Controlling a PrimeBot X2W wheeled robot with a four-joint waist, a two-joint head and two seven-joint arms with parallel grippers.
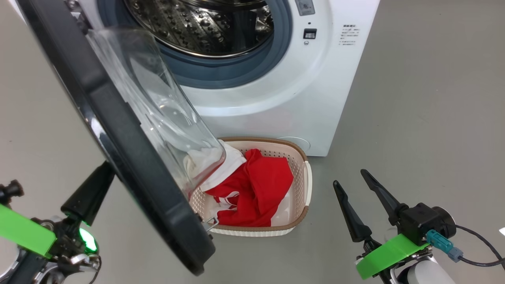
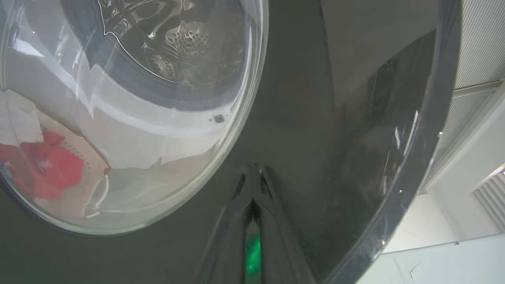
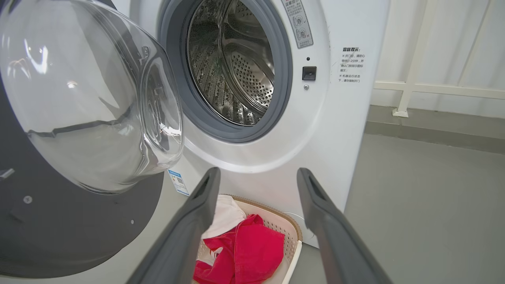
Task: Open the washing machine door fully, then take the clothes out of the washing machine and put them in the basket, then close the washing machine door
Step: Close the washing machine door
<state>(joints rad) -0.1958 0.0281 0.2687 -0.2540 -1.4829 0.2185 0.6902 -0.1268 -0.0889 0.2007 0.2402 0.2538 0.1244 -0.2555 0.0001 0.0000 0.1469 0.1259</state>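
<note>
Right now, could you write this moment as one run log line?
door: partly open | clothes: in basket | drum: no clothes seen | left tool: shut, at door's outer face | right tool: open, empty

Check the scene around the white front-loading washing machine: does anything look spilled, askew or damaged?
Nothing looks spilled or damaged. The red-and-white fabric clothes lie inside the cream perforated plastic basket; only a white fold rises to its brown rim. The black-rimmed round glass door stands open, and the steel drum looks empty.
</note>
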